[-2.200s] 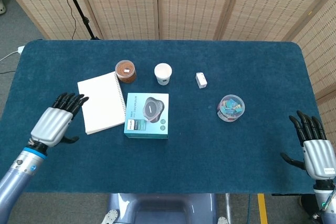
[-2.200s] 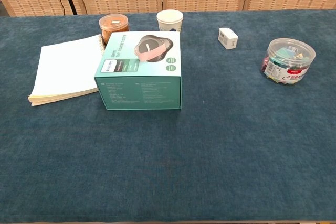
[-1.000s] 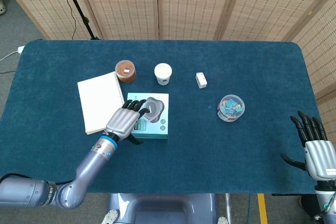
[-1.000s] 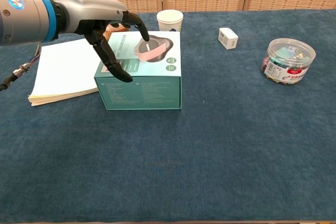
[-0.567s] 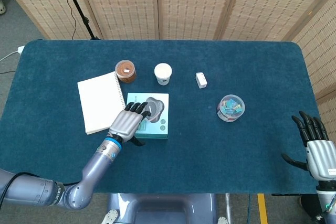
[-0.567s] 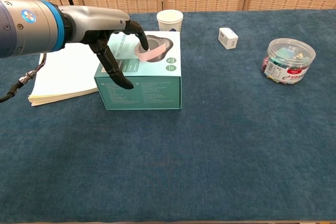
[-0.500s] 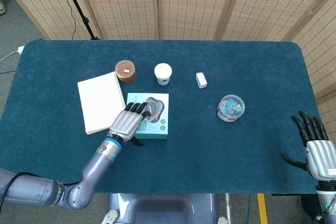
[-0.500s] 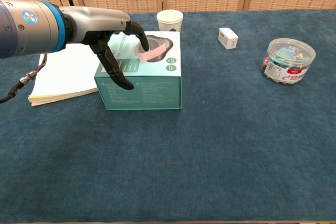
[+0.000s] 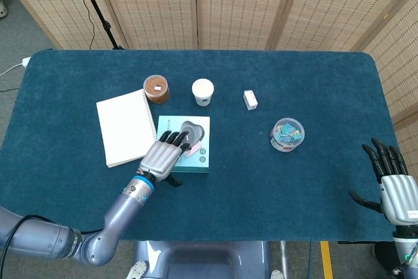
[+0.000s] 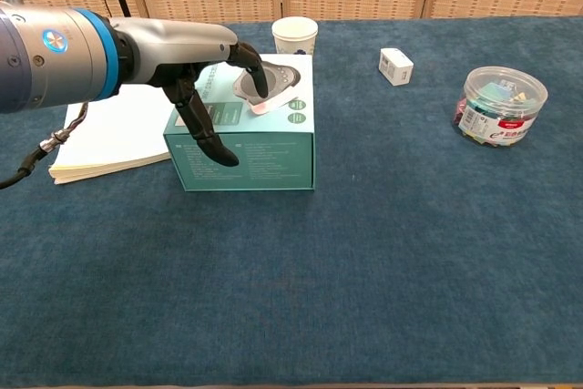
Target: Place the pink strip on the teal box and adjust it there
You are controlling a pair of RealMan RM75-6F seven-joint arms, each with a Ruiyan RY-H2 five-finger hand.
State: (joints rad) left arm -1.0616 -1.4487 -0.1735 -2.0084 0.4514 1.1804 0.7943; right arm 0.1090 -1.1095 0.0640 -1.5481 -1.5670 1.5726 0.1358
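Resting spread fingers on the pink strip (image 10: pixel 273 97), the left hand (image 10: pixel 202 75) covers the teal box (image 10: pixel 244 148); print unreadable.

Lighting's bright and even in both views, soft from overhead, no glare. Shadows are faint, just a small one under the left hand (image 10: pixel 196 88) toward 6 o'clock. Everything's sharp, no obvious edge warping.

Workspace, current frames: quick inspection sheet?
Surface: dark blue felt table.
Job's things: pink strip lies on teal box.
Clutter: spiral notebook, brown-lidded jar, paper cup, small white box, clear tub of binder clips.
Hands: left hand fingertips on the strip; right hand open at the table's edge, holding nothing.
Cables: black cable, white cable, far left.
Surroundings: wicker screens.
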